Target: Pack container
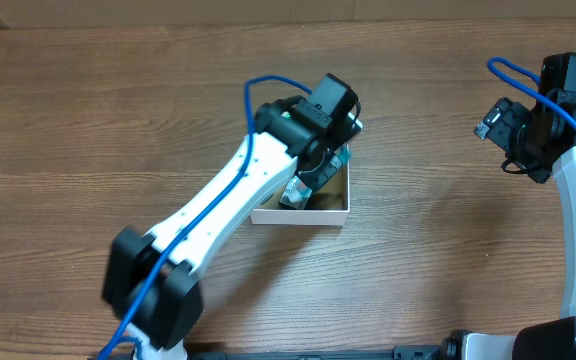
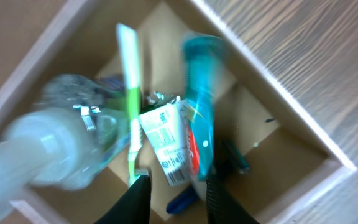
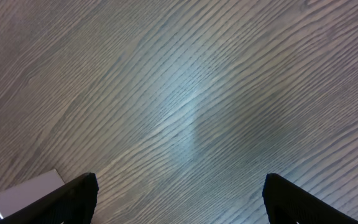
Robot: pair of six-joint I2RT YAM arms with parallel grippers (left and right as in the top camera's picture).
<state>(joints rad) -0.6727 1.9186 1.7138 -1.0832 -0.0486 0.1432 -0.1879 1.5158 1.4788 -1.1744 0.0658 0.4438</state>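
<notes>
The shallow white-walled cardboard box [image 1: 313, 215] is sitting mid-table beneath the left gripper [image 2: 178, 182], whose jaws are standing slightly apart; I cannot tell whether they are pinching anything. A white barcoded packet [image 2: 166, 146], its print too blurred to read, is lying inside. The right gripper [image 3: 180, 182] is hovering with jaws spread wide.

L arm [image 1: 218, 200] outstretched; R claw [image 3: 179, 186] agape

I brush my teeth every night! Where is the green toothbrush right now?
In the left wrist view, the green toothbrush lies inside the cardboard container, left of centre, between the clear bottle and the teal tube.
</notes>
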